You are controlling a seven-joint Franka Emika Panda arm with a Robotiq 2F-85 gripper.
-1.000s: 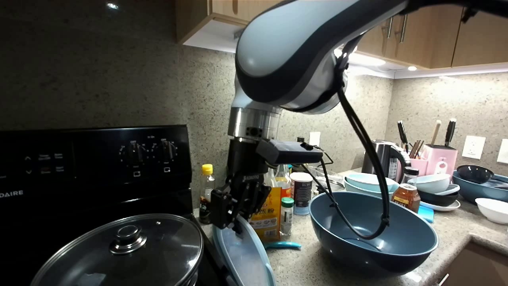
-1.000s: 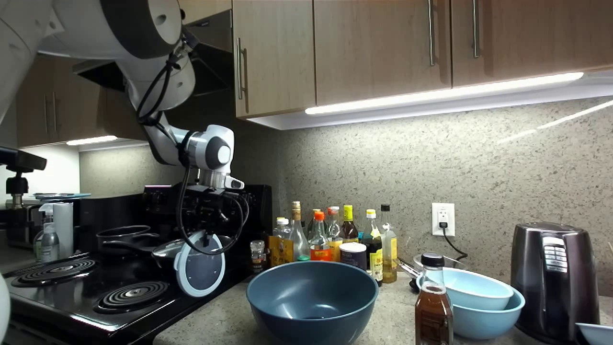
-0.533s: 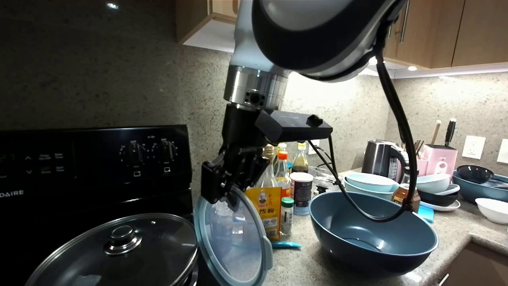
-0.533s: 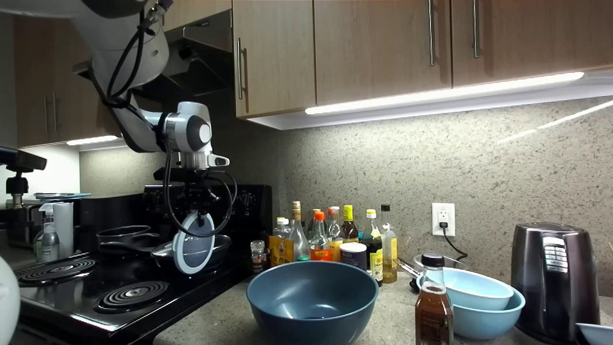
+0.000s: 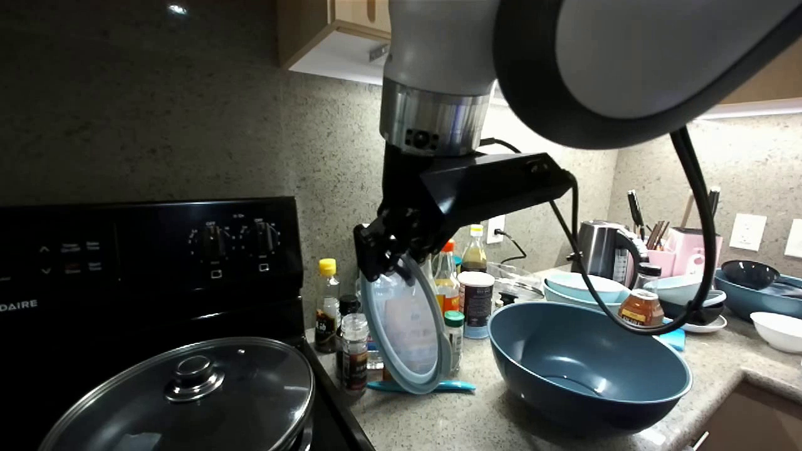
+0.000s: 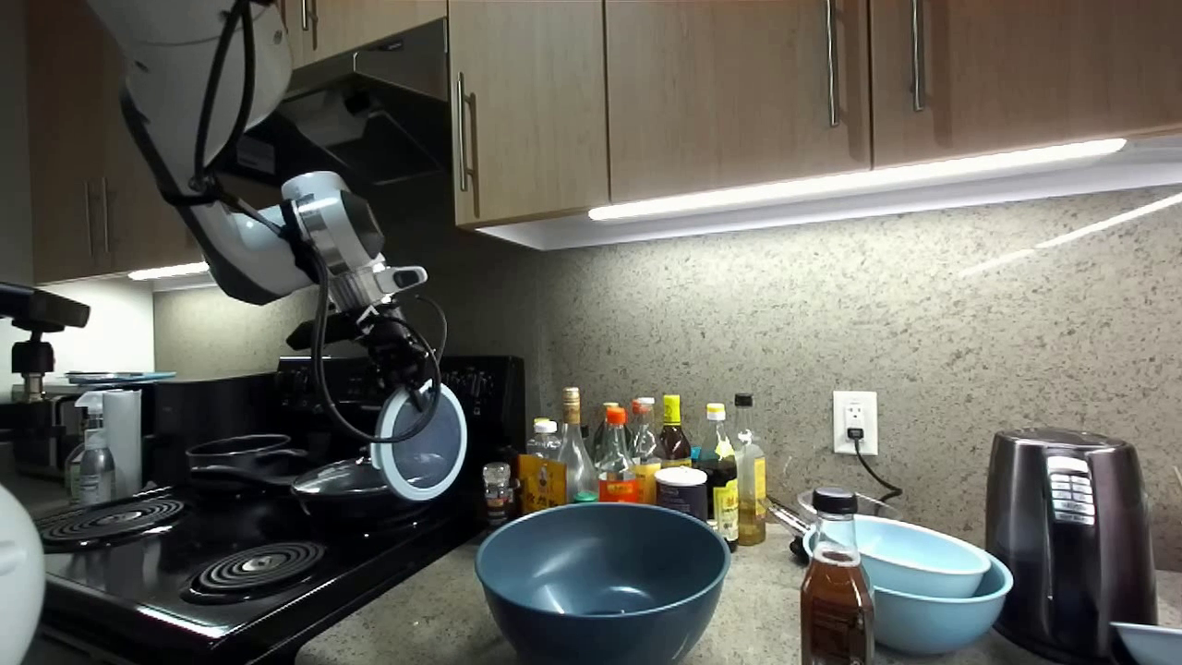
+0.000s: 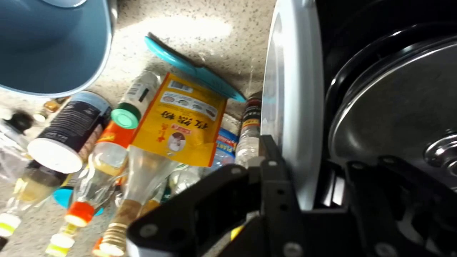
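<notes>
stove (image 5: 150, 257): black, far left of the gripper (image 5: 398, 268) in an exterior view
cover (image 5: 250, 391): glass, on a pan (image 6: 346, 511), left of and below the gripper in both exterior views
yellow-capped bottle (image 5: 326, 313): left of the gripper and lower, upright on the counter (image 5: 432, 423) near the stove
jar (image 5: 354, 357): below the gripper and slightly left, just beside the stove's edge
gripper: pointing down, its fingers drawn in to the thickness of a lid (image 5: 408, 329) and clamped on the upper rim
lid: hanging under the gripper in its grasp, on edge and tilted; pale blue rim, see-through middle; nearly edge-on in the wrist view, one finger against its left face
packet (image 6: 542, 482): yellow, right of the gripper and lower in an exterior view, near the bottles (image 6: 617, 466)
utensil (image 5: 460, 386): teal, on the counter below the gripper, passing behind the lid's bottom edge
shaker (image 5: 453, 341): green cap, below and right of the gripper, beside the lid
canister (image 5: 476, 307): right of the gripper, past the shaker
blue bowl (image 5: 583, 369): large, right of and below the gripper in both exterior views
kettle (image 6: 1025, 545): far right of the gripper
white bowl (image 5: 783, 332): farthest right of the gripper in an exterior view
</notes>
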